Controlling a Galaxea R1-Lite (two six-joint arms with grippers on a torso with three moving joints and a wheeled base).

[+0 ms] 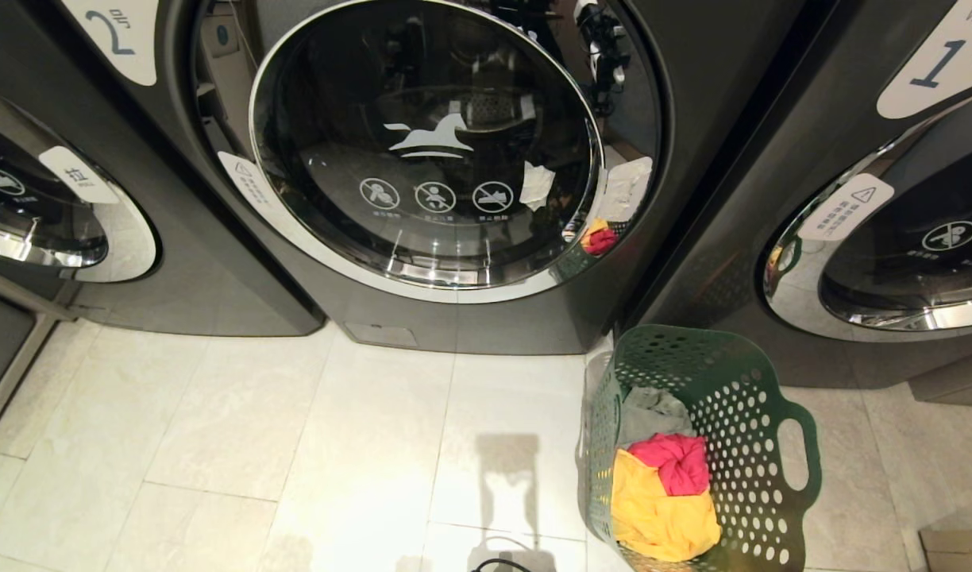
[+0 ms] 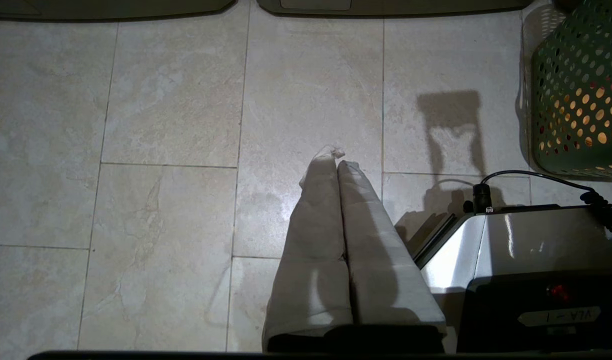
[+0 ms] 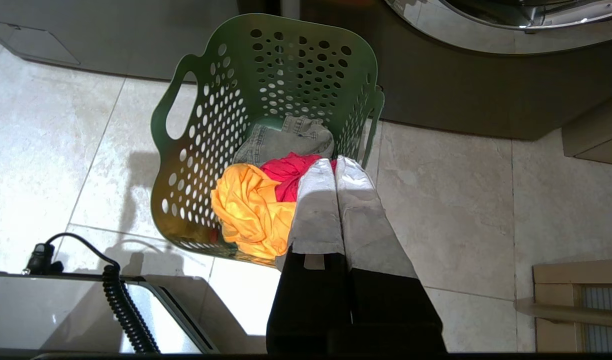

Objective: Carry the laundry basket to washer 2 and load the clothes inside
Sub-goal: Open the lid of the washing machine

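- Two grippers stood pressed closed and empty: our left gripper (image 2: 336,156) over bare floor tiles (image 2: 171,100), our right gripper (image 3: 335,162) above the laundry basket (image 1: 732,397).
- We saw the basket on the floor between washer 2 (image 1: 422,151) and washer 1 (image 1: 891,238), the clothes (image 1: 665,492) inside.
- Washer 2's door was closed.

In my head view, the laundry basket (image 1: 716,413) is cut off at 6 o'clock; neither arm appears; washer 2 (image 1: 422,159) is cropped at 12 o'clock.
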